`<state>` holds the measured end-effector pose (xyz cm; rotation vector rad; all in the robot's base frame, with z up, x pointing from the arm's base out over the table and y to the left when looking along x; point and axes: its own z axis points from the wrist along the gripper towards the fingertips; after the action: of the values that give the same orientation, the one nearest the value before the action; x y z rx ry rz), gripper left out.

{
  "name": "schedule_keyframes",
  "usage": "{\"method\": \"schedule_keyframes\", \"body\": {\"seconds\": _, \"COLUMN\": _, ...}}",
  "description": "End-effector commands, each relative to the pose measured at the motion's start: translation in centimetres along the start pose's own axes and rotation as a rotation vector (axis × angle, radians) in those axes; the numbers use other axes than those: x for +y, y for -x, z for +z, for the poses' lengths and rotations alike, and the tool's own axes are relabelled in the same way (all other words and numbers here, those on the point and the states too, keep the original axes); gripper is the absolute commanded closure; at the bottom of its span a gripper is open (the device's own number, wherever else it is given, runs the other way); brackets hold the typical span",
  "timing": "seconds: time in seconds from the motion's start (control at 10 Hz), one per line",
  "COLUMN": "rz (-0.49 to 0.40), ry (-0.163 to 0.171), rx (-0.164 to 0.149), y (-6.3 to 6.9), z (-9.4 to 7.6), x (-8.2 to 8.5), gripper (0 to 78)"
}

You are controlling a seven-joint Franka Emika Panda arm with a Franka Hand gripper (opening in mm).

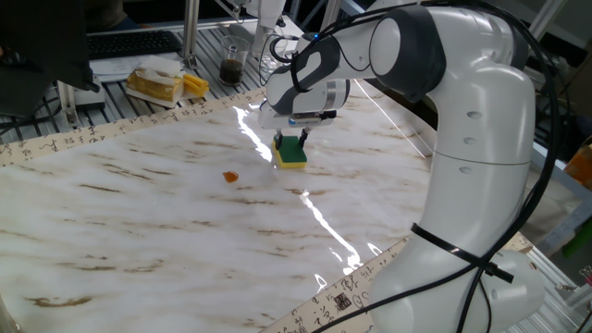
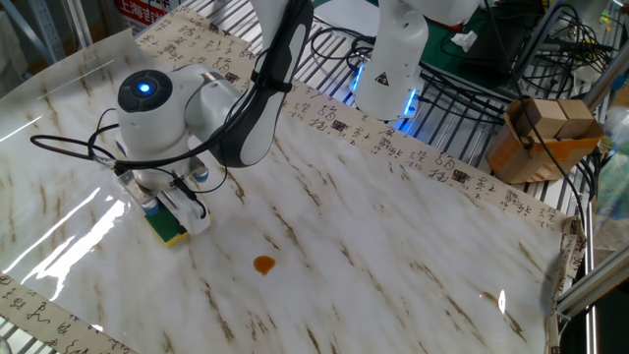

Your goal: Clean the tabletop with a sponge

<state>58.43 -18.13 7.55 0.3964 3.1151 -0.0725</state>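
Looking across both fixed views, I have the gripper point(image 1: 292, 139) pointed straight down at the sponge point(image 1: 292, 153), its two fingers set on either side of the green scouring top and clamped on it. The sponge sits flat with its yellow foam base on the tabletop point(image 1: 166, 231), toward the far side of the marble sheet, beside a bright glare streak. From the other fixed view the gripper point(image 2: 169, 208) hangs below the round wrist joint with the blue light, and the sponge point(image 2: 167, 227) shows under it, touching the tabletop point(image 2: 393, 256).

My arm reaches out from its white base at the table's edge, the upper link rising and the forearm bending forward and down so the wrist stands vertical over the sponge. Black cables loop around the wrist.

A small orange blob point(image 1: 230, 176) lies on the marble near the sponge but apart from it; I see the same blob point(image 2: 263, 265) in the other view, clear of the gripper.
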Motion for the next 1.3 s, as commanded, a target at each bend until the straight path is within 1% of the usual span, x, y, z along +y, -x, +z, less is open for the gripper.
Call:
{"method": "schedule_keyframes", "body": {"seconds": 0.1, "rz": 0.039, "ry": 0.002, "rx": 0.008, "y": -1.1, "z": -1.0, "x": 1.2, "gripper": 76.4}}
{"method": "schedule_keyframes", "body": {"seconds": 0.3, "rz": 0.059, "ry": 0.001, "rx": 0.01, "y": -1.9, "z": -1.4, "x": 1.9, "gripper": 76.4}}
{"method": "schedule_keyframes", "body": {"seconds": 0.7, "rz": 0.077, "ry": 0.005, "rx": 0.01, "y": -2.6, "z": -1.1, "x": 3.0, "gripper": 76.4}}
{"method": "schedule_keyframes", "body": {"seconds": 1.0, "rz": 0.118, "ry": 0.009, "rx": 0.014, "y": -3.6, "z": -1.2, "x": 5.1, "gripper": 76.4}}
{"method": "schedule_keyframes", "body": {"seconds": 1.1, "rz": 0.119, "ry": 0.009, "rx": 0.015, "y": -3.6, "z": -1.2, "x": 5.2, "gripper": 76.4}}
{"method": "schedule_keyframes", "body": {"seconds": 1.2, "rz": 0.139, "ry": 0.009, "rx": 0.014, "y": -4.3, "z": -1.1, "x": 6.4, "gripper": 76.4}}
{"method": "schedule_keyframes", "body": {"seconds": 1.3, "rz": 0.14, "ry": 0.009, "rx": 0.014, "y": -4.4, "z": -1.1, "x": 6.5, "gripper": 76.4}}
